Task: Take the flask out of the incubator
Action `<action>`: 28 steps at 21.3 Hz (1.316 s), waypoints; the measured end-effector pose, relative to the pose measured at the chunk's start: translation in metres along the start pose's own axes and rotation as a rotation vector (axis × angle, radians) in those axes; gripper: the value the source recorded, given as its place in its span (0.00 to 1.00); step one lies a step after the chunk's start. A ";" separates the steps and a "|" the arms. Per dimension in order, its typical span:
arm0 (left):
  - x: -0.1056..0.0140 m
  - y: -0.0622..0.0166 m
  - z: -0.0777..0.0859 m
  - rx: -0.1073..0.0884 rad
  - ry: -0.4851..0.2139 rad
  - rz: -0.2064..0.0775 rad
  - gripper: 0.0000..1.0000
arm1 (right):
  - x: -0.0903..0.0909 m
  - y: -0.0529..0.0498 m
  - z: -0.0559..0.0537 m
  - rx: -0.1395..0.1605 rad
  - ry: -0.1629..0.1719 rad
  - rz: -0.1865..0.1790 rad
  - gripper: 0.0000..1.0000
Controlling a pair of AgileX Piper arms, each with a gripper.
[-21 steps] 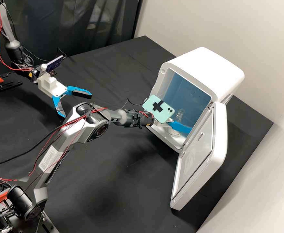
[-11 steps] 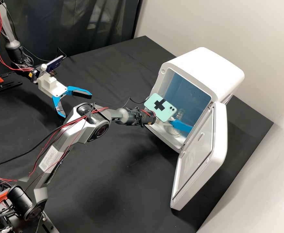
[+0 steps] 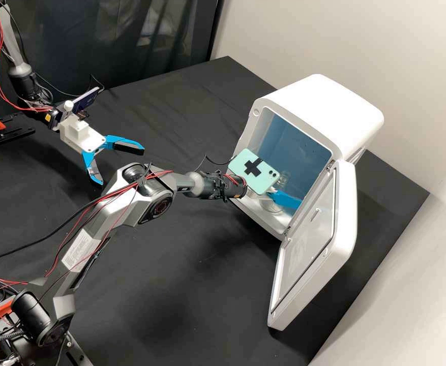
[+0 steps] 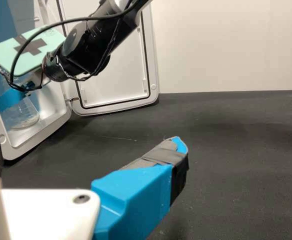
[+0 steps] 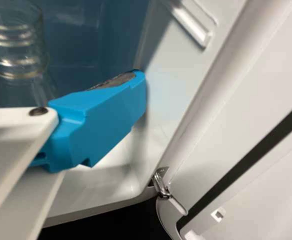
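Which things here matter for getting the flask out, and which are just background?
Job: flask, incubator, its open door, right gripper inside beside the flask.
Not involved: left gripper above the bench, dark curtain, white wall.

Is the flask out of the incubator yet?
No, the flask stands on the floor inside the incubator, whose door hangs open.
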 end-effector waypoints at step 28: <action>0.000 0.0006 -0.001 0.000 0.004 0.003 1.00 | 0.006 0.005 0.011 0.089 -0.022 0.010 0.00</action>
